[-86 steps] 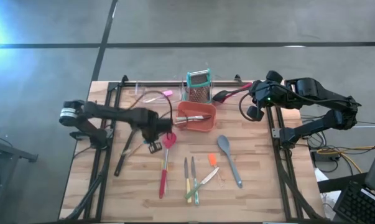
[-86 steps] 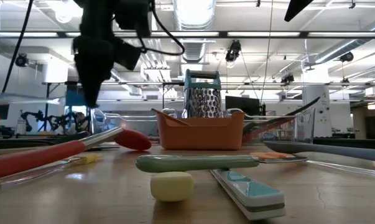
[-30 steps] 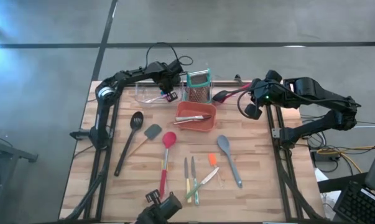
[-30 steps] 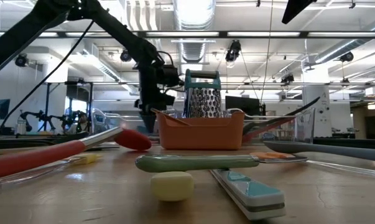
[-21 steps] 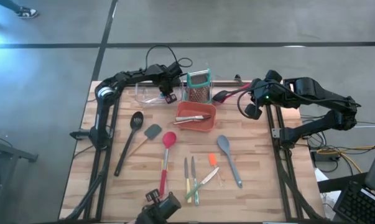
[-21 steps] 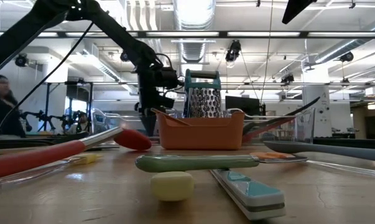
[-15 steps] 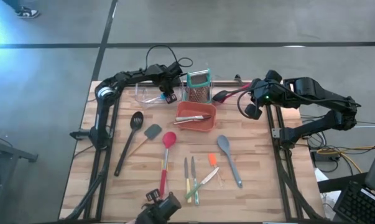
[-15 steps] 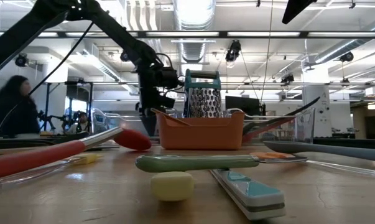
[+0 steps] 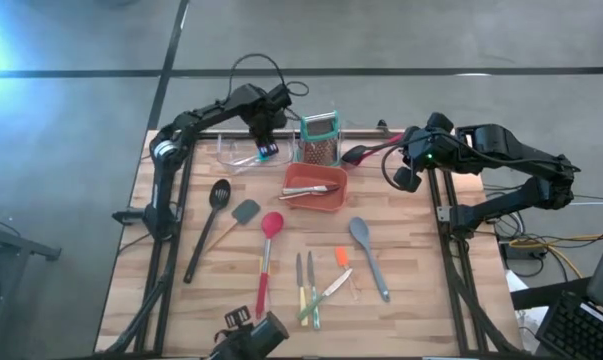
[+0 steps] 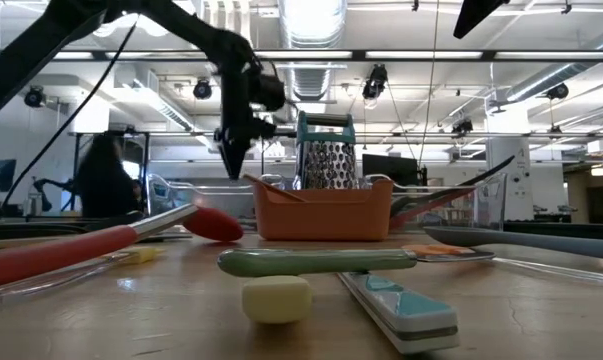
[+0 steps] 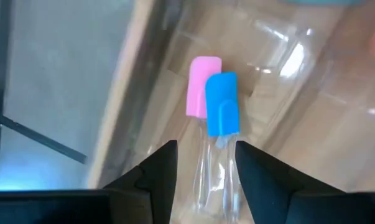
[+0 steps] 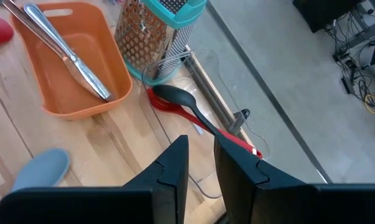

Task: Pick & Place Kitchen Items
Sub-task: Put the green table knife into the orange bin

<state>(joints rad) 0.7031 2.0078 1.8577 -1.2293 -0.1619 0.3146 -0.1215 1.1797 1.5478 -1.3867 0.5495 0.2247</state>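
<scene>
While the left gripper [image 9: 264, 152] hangs over the far left part of the table [image 9: 411, 300], its fingers stand apart with nothing between them, and the left wrist view looks past them onto a blue scraper [image 11: 222, 103] and a pink scraper [image 11: 201, 94] lying side by side and touching in a clear plastic tray [image 11: 280, 56]. From above, that tray [image 9: 236, 152] sits just left of the teal-framed box grater [image 9: 319, 139], which stands behind the orange bin [image 9: 326, 203]. Inside the bin lie two metal utensils [image 9: 309, 190], seen from the right wrist as a knife and another steel handle [image 12: 69, 56] crossing it lengthwise. Right of the grater, a black spoon [image 12: 178, 99] rests on a red utensil [image 12: 221, 134] near the table's far rail. The right gripper [image 9: 405, 177] waits over the far right part of the table, its fingers slightly apart and empty. On the open wood lie a black slotted spoon [image 9: 207, 228], a grey spatula [image 9: 235, 220], a red spoon [image 9: 267, 260], a grey-blue spoon [image 9: 368, 256], a small orange scraper [image 9: 340, 258], and near the front edge a yellow-handled knife [image 9: 301, 288], a teal-handled knife [image 9: 312, 292] and a green-handled knife [image 9: 324, 294] that crosses them. In the low view a person [image 10: 103, 190] stands in the room beyond.
</scene>
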